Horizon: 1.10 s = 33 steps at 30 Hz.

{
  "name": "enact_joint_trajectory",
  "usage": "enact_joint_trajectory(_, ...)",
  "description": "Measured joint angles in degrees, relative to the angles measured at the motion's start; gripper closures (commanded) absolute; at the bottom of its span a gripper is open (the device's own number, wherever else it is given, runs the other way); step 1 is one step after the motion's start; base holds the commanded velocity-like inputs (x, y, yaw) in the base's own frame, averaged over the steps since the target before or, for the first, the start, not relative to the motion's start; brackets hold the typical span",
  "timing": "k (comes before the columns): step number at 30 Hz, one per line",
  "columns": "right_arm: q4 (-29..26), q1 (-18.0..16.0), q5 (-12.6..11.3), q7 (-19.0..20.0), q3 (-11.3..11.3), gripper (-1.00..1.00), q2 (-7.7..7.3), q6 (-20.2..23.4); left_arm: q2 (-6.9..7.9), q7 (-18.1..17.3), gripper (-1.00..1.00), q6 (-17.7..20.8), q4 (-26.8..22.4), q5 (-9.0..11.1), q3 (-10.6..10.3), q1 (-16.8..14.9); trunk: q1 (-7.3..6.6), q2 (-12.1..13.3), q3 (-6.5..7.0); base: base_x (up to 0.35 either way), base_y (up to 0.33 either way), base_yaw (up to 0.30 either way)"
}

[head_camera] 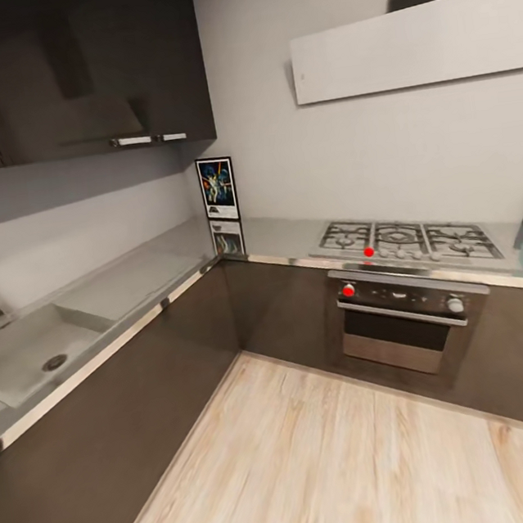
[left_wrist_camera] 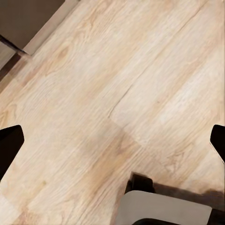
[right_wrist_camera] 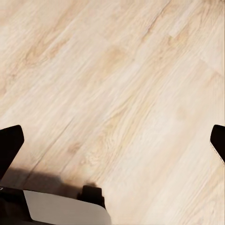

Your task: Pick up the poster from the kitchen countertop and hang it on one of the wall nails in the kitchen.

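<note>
- Poster [head_camera: 217,188] stands upright in the counter [head_camera: 287,237] corner, leaning on the wall, likely for easy reach.
- Left pincer [left_wrist_camera: 112,145] and right pincer [right_wrist_camera: 112,145] gape wide, empty, over wooden floor [head_camera: 321,460].

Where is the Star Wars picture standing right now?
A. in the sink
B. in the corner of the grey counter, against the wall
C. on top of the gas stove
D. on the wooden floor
B: the upright, black-framed Star Wars poster stands on the smooth grey metallic L-shaped countertop in the corner where its two runs meet, against the pale wall, apart from the inset sink and the gas hob.
</note>
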Motion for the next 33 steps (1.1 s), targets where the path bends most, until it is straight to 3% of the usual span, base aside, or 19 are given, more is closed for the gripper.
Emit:
enact_joint_trajectory(13, 0.0, 0.0, -0.06, 0.0, 0.0, -1.0, 0.0, 0.0, -0.04, -0.11, -1.0, -0.17, 0.05, -0.09, -0.35, -0.02, 0.02, 0.0, 0.0, 0.253, -0.073, 0.0)
enact_joint_trajectory(18, -0.04, 0.0, -0.12, -0.03, -0.08, -1.0, 0.0, -0.11, -0.43, -0.15, -1.0, -4.74, -0.4, -0.21, -1.54, 0.0, 0.03, 0.0, 0.0, 0.026, -0.01, 0.0)
enact_joint_trajectory(20, -0.06, 0.0, -0.18, -0.05, -0.09, -1.0, 0.0, -0.21, -0.74, -0.12, -1.0, -6.31, -1.72, -0.24, -3.53, 0.01, 0.04, 0.0, 0.0, 0.007, -0.003, 0.0)
enact_joint_trajectory(23, -0.08, 0.0, -0.22, -0.07, -0.01, -1.0, 0.0, -2.32, -1.31, -0.06, -1.0, -7.16, -7.8, -0.33, -8.47, -0.02, 0.04, 0.0, 0.01, 0.003, -0.001, 0.0)
enact_joint_trajectory(26, -0.08, 0.0, -0.21, -0.08, 0.04, -1.0, 0.0, -4.2, -1.55, -0.11, -1.0, -6.89, -13.45, -0.32, -11.11, -0.01, 0.04, 0.0, 0.0, 0.001, 0.0, 0.0)
enact_joint_trajectory(29, -0.18, 0.0, -0.23, -0.11, 0.05, -1.0, 0.0, -5.24, -2.46, -0.15, -1.0, -0.53, -24.34, -0.25, -12.62, 0.0, 0.04, 0.0, 0.01, 0.0, 0.0, 0.0)
enact_joint_trajectory(30, -0.24, 0.0, -0.24, -0.23, 0.02, -1.0, 0.0, -5.55, -4.55, -0.13, -1.0, 8.24, -33.19, -0.16, -13.15, 0.0, 0.04, 0.01, 0.0, 0.0, 0.0, 0.0)
enact_joint_trajectory(31, -0.25, 0.0, -0.24, -0.25, 0.01, -1.0, 0.0, -5.59, -5.18, -0.11, -1.0, 9.78, -38.89, -0.2, -13.22, -0.03, 0.03, 0.0, 0.01, 0.0, 0.0, 0.0)
enact_joint_trajectory(32, -0.63, 0.0, -0.23, -0.35, -0.03, -1.0, -0.02, -5.76, -10.07, 0.11, -1.0, 19.41, -44.92, -2.1, -14.3, -2.86, 0.04, 0.02, 0.03, 0.0, 0.0, 0.0)
enact_joint_trajectory(33, -0.9, 0.0, -0.24, -0.36, -0.04, -1.0, -0.04, -5.77, -11.35, 0.16, -1.0, 20.74, -46.14, -2.67, -16.27, -4.65, 0.04, 0.01, 0.02, 0.0, 0.0, 0.0)
